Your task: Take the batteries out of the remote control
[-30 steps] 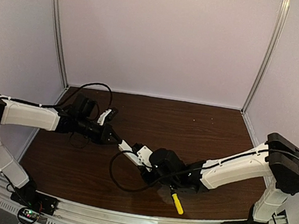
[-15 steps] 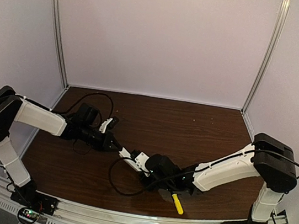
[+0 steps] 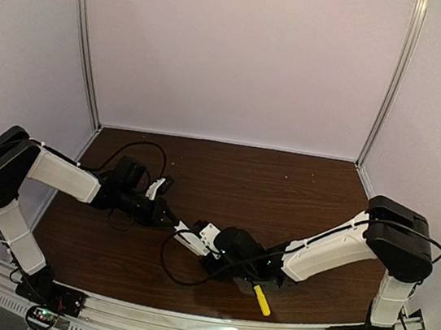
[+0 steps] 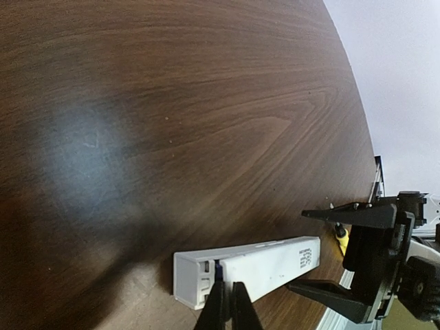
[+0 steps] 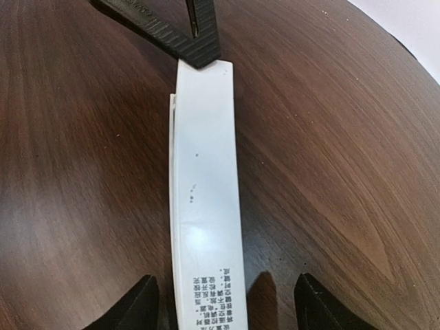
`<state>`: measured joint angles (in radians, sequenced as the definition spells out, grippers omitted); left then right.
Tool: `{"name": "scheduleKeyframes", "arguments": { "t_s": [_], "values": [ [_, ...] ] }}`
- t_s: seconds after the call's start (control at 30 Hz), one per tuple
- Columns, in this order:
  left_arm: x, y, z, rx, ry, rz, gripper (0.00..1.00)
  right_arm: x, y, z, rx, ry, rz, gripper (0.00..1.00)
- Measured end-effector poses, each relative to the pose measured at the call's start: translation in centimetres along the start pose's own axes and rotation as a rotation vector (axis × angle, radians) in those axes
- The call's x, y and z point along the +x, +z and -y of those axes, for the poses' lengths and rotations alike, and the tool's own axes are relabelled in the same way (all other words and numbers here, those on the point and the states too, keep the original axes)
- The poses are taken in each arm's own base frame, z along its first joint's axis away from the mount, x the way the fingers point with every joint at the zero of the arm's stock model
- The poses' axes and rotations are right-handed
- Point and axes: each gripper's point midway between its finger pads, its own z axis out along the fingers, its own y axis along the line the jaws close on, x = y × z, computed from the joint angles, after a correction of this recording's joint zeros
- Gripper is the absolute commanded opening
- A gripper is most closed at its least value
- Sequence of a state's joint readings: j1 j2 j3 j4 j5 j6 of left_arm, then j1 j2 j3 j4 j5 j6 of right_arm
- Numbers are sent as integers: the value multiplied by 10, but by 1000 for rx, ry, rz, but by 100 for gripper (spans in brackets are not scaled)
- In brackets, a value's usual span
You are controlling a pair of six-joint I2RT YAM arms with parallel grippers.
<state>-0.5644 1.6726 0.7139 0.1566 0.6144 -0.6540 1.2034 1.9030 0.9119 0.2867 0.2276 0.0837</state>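
White plastic is being shown all along the remote control [image 4: 251, 267], a slim rectangular bar with square ends. Small black print is being carried near one end, and a thin dark-blue seam is being shown across the body close to the other. In the right wrist view a thinner white lip is being seen along one long edge. The bar is lying flat on the dark wooden table [image 3: 299, 192], towards its near side and between the two arms.

In the overhead view its long axis is being laid diagonally, from upper left to lower right. The seam end is being pointed at the left gripper [image 4: 228, 292], the printed end at the right gripper [image 5: 229, 306]. The left gripper's fingers are being held pressed together, their joined tips touching the remote near the seam. The right gripper's jaws are being held wide apart, straddling the printed end with a gap on at least one side. A yellow-handled screwdriver [image 3: 263, 300] is lying near the right arm's wrist.
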Motion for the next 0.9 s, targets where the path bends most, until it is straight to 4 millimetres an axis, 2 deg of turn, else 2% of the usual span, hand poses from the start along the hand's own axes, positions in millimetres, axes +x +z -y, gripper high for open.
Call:
{"name": "scheduleKeyframes", "arguments": {
  "t_s": [0.17, 0.3, 0.53, 0.9],
  "values": [
    [0, 0, 0, 2, 0, -1, 0, -2, 0, 3, 4, 10, 5, 89],
    [0, 0, 0, 3, 0, -1, 0, -11, -5, 8, 8, 20, 23, 93],
    [0, 0, 2, 9, -1, -4, 0, -33, -20, 23, 22, 40, 73, 94],
    [-11, -5, 17, 47, 3, 4, 0, -49, -48, 60, 24, 74, 109, 94]
  ]
}}
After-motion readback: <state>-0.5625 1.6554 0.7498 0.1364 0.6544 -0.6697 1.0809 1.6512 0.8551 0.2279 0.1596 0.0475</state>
